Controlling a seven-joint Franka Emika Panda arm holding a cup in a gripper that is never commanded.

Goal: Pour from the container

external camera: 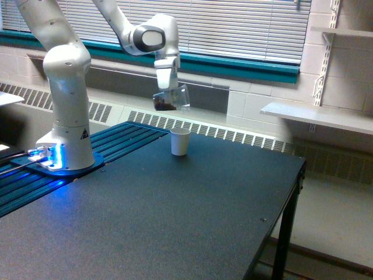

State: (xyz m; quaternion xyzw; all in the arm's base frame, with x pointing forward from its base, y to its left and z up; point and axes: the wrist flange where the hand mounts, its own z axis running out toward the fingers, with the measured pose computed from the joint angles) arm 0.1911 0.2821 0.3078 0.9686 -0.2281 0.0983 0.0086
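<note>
Dark table (pixel 175 221): gripper (pixel 166 87) clamps 1 container (pixel 172 99) at its upper wall.
Thin, light, crushable plastic, probably; white cup (pixel 179 142) stands below, slightly rightward.

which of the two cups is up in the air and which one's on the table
The clear plastic cup with dark bits, held tilted by the gripper, is in the air. The white paper cup stands upright on the table.

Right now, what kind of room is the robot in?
Probably a lab or classroom. A robot arm is mounted on a blue slatted platform beside a dark work table, its hand holding a clear cup. Behind are painted block walls, window blinds and a long wall heater.
</note>
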